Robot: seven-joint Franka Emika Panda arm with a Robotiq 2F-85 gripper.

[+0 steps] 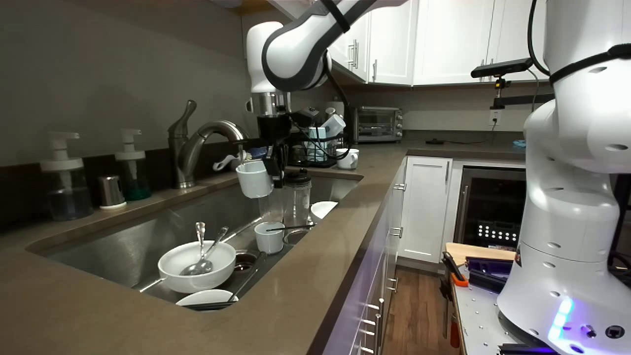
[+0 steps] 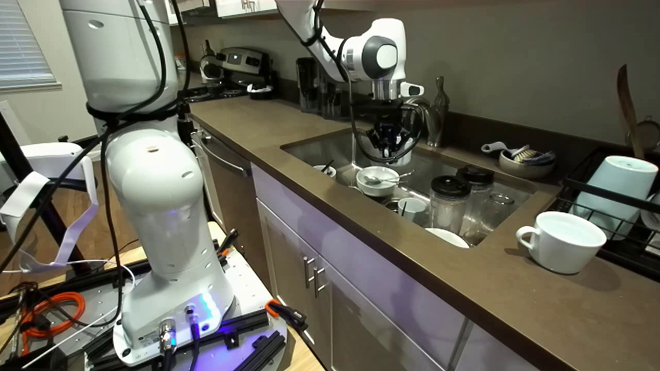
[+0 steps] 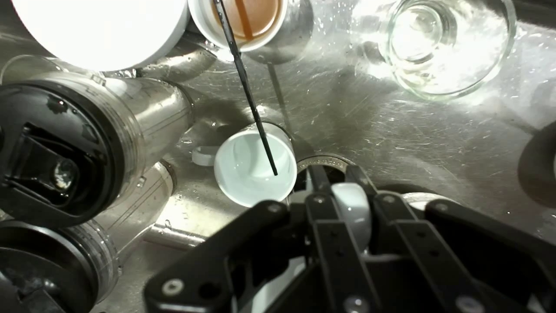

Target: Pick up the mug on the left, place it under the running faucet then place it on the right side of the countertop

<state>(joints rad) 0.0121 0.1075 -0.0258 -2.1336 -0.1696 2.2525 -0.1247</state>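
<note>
The black two-fingered gripper (image 3: 339, 180) is pinching a white, glossy ceramic mug (image 1: 253, 181), apparently by its handle, holding it mouth-up beneath the arched, brushed-silver metal faucet (image 1: 190, 153), presumably for rinsing.

countertop (image 1: 305, 276) | bears: faucet (image 1: 186, 162) | white mug (image 2: 559, 247) beside dish rack (image 2: 611, 194)

You have the glossy white mug (image 1: 255, 181) gripped in the claw (image 3: 339, 176) — slightly tilted, just below the spout of the arched brushed-silver faucet (image 1: 195, 144). The smooth grey-brown tabletop (image 1: 337, 231) stretches to either side.
</note>
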